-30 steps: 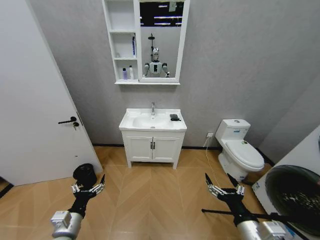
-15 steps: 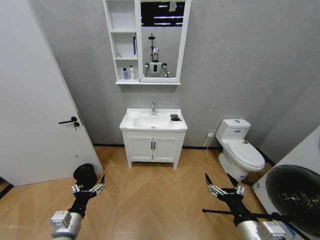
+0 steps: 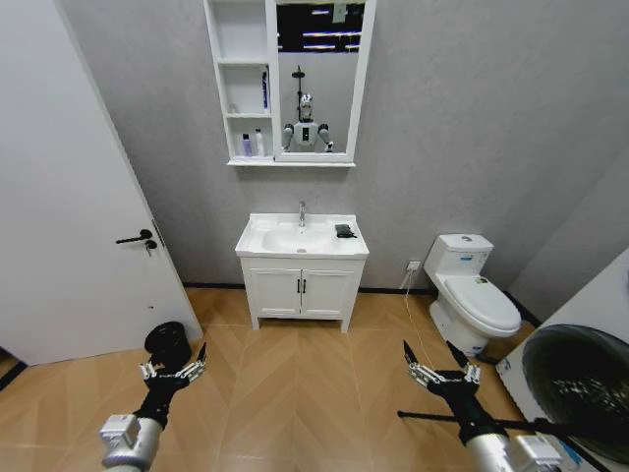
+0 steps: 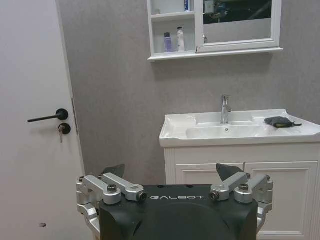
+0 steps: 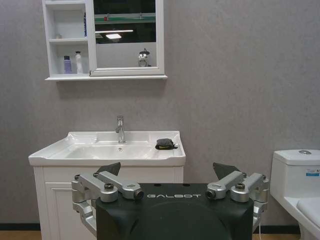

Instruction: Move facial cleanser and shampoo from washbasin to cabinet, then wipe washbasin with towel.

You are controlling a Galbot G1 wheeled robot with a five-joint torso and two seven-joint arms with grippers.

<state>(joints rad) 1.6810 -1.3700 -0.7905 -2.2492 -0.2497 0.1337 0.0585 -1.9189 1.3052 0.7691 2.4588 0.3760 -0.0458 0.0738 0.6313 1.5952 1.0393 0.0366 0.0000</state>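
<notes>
Both wide open, empty: left claw (image 3: 173,367), right claw (image 3: 439,369).

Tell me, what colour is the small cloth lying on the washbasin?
The cloth is black or very dark grey, seen best in the right wrist view.

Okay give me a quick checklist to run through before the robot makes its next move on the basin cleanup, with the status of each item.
1. Bottles off the washbasin: ok, two stand on the bottom shelf of the cabinet.
2. Towel available: ok, lying on the basin's rim, beside the tap.
3. Left gripper free: ok, open, holding nothing.
4. Right gripper free: ok, open, holding nothing.
5. Towel within reach: not ok, both grippers are held level, pointing forward, far from the basin.
</notes>
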